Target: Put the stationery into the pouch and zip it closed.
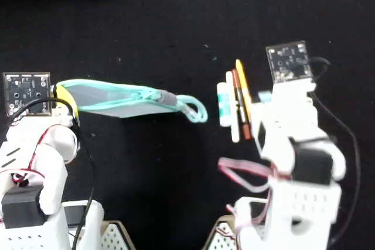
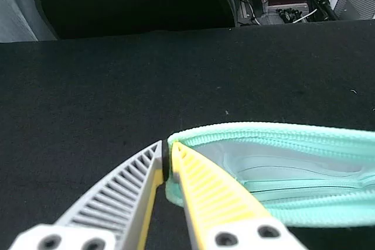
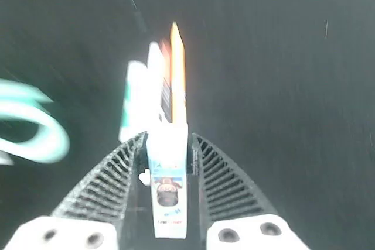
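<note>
My left jaws are pinched shut on the rim of the pouch (image 2: 275,156) — anchoring it, I judge, so the unzipped mouth gapes. My right jaws clamp only the small eraser-like block, pens lying loose ahead of them — the pouch lies apart, off to their side.

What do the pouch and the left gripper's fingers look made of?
Pouch: soft clear-ish plastic sheet, probably vinyl, glossy and creased; mint woven-looking zipper tape along the rim. Left gripper fingers: rigid matte plastic, likely 3D-printed, given the ribbed lattice; one yellow, one grey.
</note>
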Controlling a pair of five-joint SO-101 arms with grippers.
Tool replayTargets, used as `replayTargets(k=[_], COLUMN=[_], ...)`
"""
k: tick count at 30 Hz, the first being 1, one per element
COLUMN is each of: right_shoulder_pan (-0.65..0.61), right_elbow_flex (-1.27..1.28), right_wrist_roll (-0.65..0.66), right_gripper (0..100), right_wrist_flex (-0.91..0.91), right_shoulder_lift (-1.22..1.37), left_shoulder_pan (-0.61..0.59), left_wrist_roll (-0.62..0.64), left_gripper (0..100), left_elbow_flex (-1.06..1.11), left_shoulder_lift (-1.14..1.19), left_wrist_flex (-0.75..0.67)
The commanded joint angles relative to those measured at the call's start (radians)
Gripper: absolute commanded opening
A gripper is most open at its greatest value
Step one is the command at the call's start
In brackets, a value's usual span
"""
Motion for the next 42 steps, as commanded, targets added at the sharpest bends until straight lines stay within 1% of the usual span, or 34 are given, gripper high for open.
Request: replayTargets(k=[1,5,8,10,15,18,25,28,32,35,42], right_shoulder_pan=[-0.189,-0.423,-0.535,-0.589,-0.712,-0.738,-0.804,-0.815,-0.836,-0.839,-0.819], right_elbow_flex=[-0.266,-0.458,-0.535,-0.544,-0.53,-0.486,-0.387,-0.34,-0.245,-0.177,-0.045], right_wrist_roll=[-0.13,-0.18,-0.195,-0.192,-0.186,-0.152,-0.149,-0.147,-0.149,-0.155,-0.155], right_gripper=[1.3,1.3,1.3,1.3,1.3,1.3,1.3,1.3,1.3,1.3,1.3], right_wrist_flex=[0.046,0.052,0.051,0.046,0.04,0.002,-0.178,-0.224,-0.344,-0.423,-0.512], right_shoulder_lift=[-0.025,0.016,0.044,0.058,0.082,0.11,0.159,0.162,0.162,0.16,0.154], left_shoulder_pan=[0.044,0.191,0.272,0.294,0.303,0.305,0.305,0.305,0.305,0.297,0.295], left_wrist_roll=[-0.011,-0.009,-0.009,-0.009,-0.005,-0.005,-0.003,-0.003,-0.003,-0.003,-0.003], left_gripper=[3,3,3,3,3,3,3,3,3,3,3], left_elbow_flex=[0.07,0.036,0.027,0.031,0.048,0.048,0.05,0.071,0.107,0.119,0.119], left_shoulder_lift=[0.021,0.023,0.023,0.023,0.025,0.025,0.025,0.025,0.025,0.023,0.017], left_wrist_flex=[0.023,0.023,0.021,0.012,-0.049,-0.046,-0.044,-0.044,-0.046,-0.046,-0.044])
